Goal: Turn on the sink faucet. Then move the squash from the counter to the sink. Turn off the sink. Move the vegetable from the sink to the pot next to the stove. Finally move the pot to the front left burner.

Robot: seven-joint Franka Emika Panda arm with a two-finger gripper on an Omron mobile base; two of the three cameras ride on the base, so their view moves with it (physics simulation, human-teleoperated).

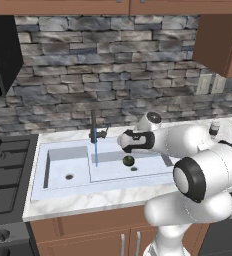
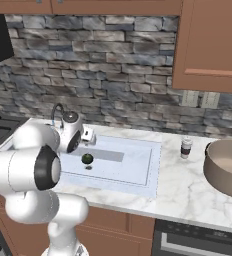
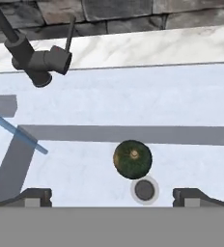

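Progress: water runs as a thin blue stream from the slim dark metal faucet (image 1: pixel 94 131); the small round dark green squash (image 3: pixel 132 158) lies in the large bowl of the pale bluish-white sink (image 1: pixel 148 172), beside the round drain.
Gripper (image 3: pixel 112 195): fingers spread wide, grasping nothing (hanging above the squash).
Remaining: faucet off, squash to the wide brownish-grey metal pot (image 2: pixel 227 167), pot to burner.
Surfaces: white veined marble counter (image 2: pixel 188 187); mottled squash skin.
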